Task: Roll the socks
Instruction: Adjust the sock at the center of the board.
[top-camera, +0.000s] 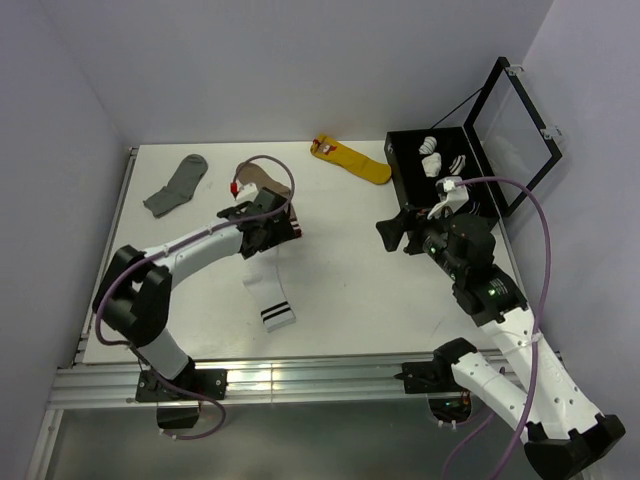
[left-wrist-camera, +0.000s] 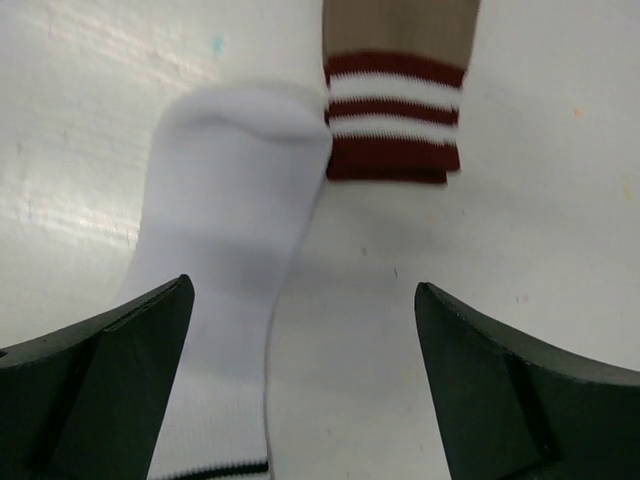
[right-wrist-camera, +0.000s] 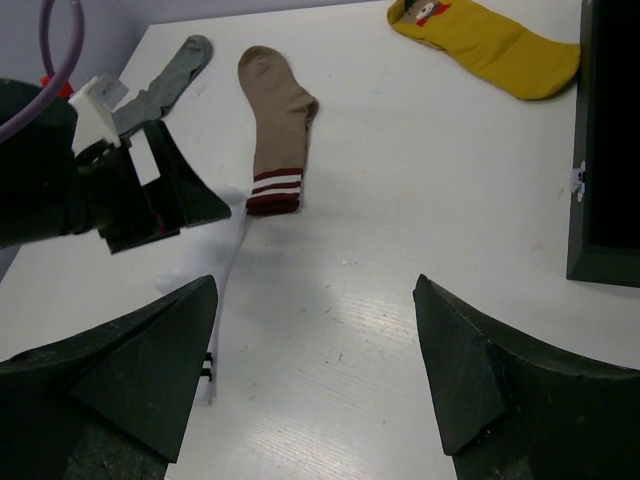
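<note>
Rolling had not begun as far as the pictures showed: the white sock (top-camera: 268, 292) lay flat and full length on the table (top-camera: 360, 290), its two dark stripes at the near end and its toe end at the far end, touching or just beside the striped cuff of the brown sock (left-wrist-camera: 395, 110). Only one white sock could be made out; whether a second lay under it I could not tell. The left gripper (left-wrist-camera: 305, 400) hung over the toe end with its fingers spread wide and nothing between them, one finger above the sock's edge. The right gripper (right-wrist-camera: 315, 380) hung well apart to the right, near the black case (top-camera: 405, 180), fingers also wide and holding nothing. Small white bundles (top-camera: 440, 157) sat in the case, too small to identify. What was left, by my judgement, was the whole job: grip the toe, roll toward the cuff, finish the bundle. The grey sock (top-camera: 175, 186) and yellow sock (top-camera: 355, 162) lay at the far side. No brand, label or writing could be read; a small red-and-white mark on the yellow sock was too small to tell
</note>
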